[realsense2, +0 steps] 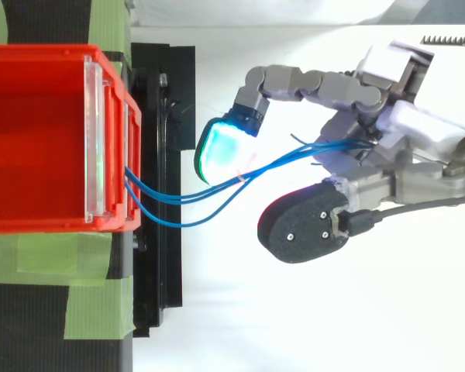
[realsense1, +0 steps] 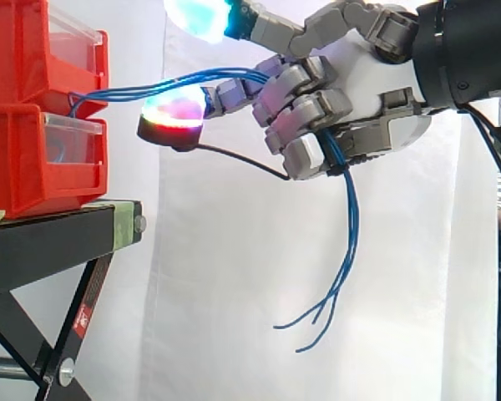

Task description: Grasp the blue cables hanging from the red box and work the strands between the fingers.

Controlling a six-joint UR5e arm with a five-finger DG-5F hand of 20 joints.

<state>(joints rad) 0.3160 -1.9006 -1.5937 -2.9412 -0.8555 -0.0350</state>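
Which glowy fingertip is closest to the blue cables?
The reddish pad. It sits just under the blue cables, while the cyan pad is held high above them.

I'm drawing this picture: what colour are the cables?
The cables are blue; the side view shows them best.

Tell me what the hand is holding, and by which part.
The hand holds the blue cables partway along, fingers curled round the strands; their free ends dangle below the palm.

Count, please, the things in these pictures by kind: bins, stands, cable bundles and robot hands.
Red bins: 2
Black stand: 1
Blue cable bundle: 1
Hand: 1
Total: 5
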